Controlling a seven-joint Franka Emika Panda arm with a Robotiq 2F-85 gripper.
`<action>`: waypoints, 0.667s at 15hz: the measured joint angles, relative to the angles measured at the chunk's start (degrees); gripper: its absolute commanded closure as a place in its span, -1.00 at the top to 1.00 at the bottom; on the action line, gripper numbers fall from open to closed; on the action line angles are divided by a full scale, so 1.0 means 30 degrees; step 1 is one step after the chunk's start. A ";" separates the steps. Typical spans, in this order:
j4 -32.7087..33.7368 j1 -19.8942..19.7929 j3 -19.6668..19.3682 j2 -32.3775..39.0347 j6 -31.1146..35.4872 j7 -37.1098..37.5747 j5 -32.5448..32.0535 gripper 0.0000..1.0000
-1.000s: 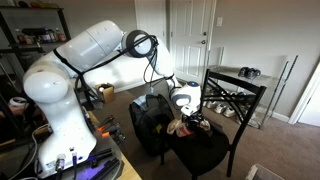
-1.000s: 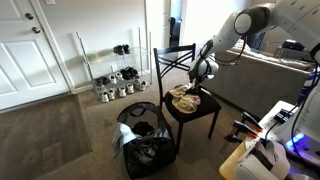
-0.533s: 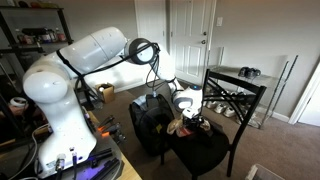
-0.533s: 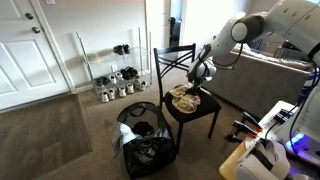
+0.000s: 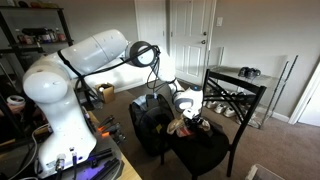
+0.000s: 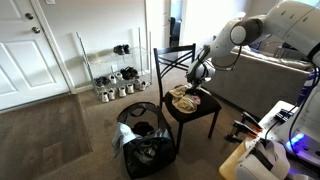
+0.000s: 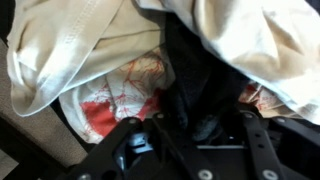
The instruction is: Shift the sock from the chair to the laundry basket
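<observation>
Gripper point(image 6: 193, 87) buried in a heap of clothes point(image 6: 185, 98) on the chair point(image 6: 176, 58); the basket point(image 6: 145, 150) stands open at the chair's 7 o'clock. In the wrist view a dark piece, likely the sock point(image 7: 195, 85), lies at the claw's centre, with cream cloth point(image 7: 70, 40) at 10 o'clock. Dark on dark, the claw is half open and still closing. The risk is that a pinch snags neighbouring cloth and drags the heap off, or slips and lifts nothing.

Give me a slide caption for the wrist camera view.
Pincer poised over a dark garment amid cream cloth and red-patterned fabric.
</observation>
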 measured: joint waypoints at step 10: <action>-0.1951 0.0010 0.0364 -0.0811 0.3413 0.0001 0.0026 -0.93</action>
